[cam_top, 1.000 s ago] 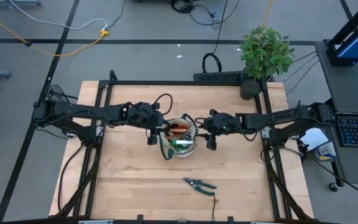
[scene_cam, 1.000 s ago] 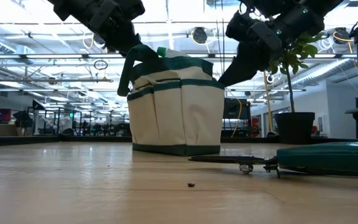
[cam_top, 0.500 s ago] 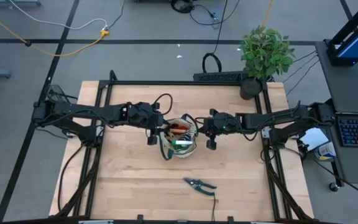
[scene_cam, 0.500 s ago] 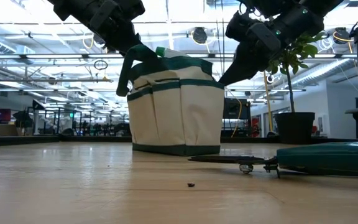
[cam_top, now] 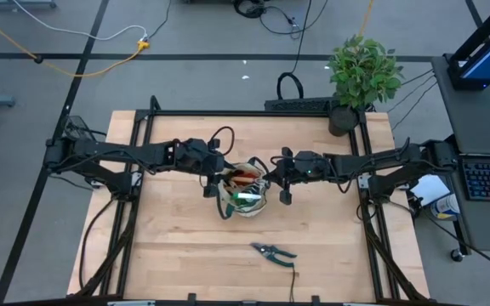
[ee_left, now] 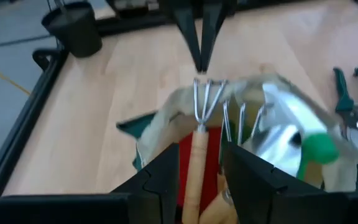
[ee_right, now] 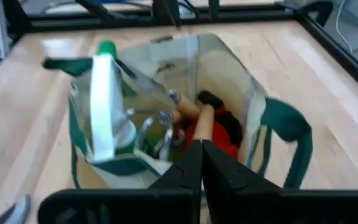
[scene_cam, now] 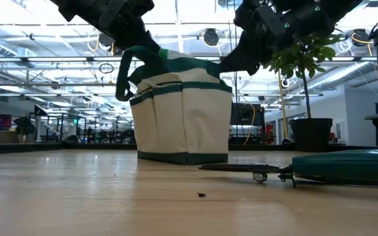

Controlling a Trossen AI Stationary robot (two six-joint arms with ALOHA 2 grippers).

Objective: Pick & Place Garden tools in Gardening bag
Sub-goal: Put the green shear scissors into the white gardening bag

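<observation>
Likely to tip the gardening bag [cam_top: 243,194] at table centre — left gripper [ee_left: 199,163] part open around the fork [ee_left: 199,127] inside, right gripper [ee_right: 201,163] pinched together at its rim, pruning shears [cam_top: 272,252] lying well apart.

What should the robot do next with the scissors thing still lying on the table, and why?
Probably the right gripper should leave the beige fabric bag with green trim and move toward the green-handled pruning shears. They lie alone on the wooden table, outside the bag, which already holds the wooden-handled fork. The left gripper is at the bag.
</observation>
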